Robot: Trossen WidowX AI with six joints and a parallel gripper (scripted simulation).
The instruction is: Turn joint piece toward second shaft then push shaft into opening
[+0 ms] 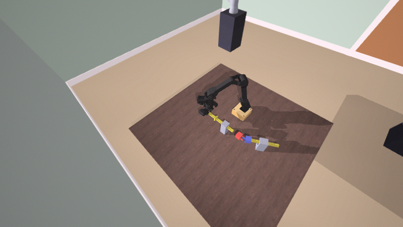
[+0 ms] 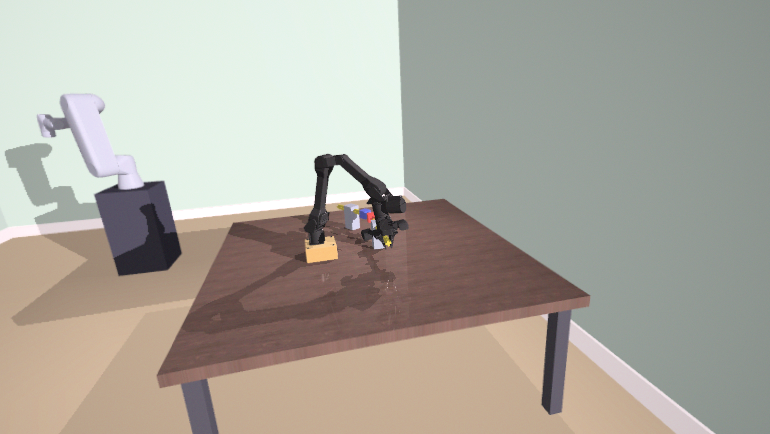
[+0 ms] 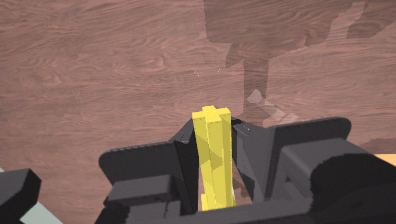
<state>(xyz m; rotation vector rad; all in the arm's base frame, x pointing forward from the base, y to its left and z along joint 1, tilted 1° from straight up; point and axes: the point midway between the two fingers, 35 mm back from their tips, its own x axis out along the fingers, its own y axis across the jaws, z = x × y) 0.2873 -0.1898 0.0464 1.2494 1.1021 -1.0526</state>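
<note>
The second shaft (image 1: 230, 129) (image 2: 387, 242) (image 3: 215, 160) is yellow, ribbed, and passes through a grey block (image 1: 224, 127) (image 2: 378, 244). My gripper (image 1: 208, 112) (image 3: 207, 119) is shut on this shaft near its outer end, beyond a small yellow collar. The shaft's inner end points toward the red joint piece (image 1: 238, 135) (image 2: 370, 216), with a small gap between them. The red piece is hinged to a blue part (image 1: 248, 139) (image 2: 365, 213) on the first shaft (image 1: 273, 145), which is held in another grey block (image 1: 262, 144) (image 2: 352, 218). The red piece's opening cannot be seen clearly.
The arm's orange base (image 1: 242, 113) (image 2: 321, 251) stands on the dark wooden table (image 1: 183, 157) (image 2: 458, 280), beside the row of blocks. The arm arches over from it to the outer shaft end. Another pale robot (image 2: 91, 134) stands on a dark pedestal off the table.
</note>
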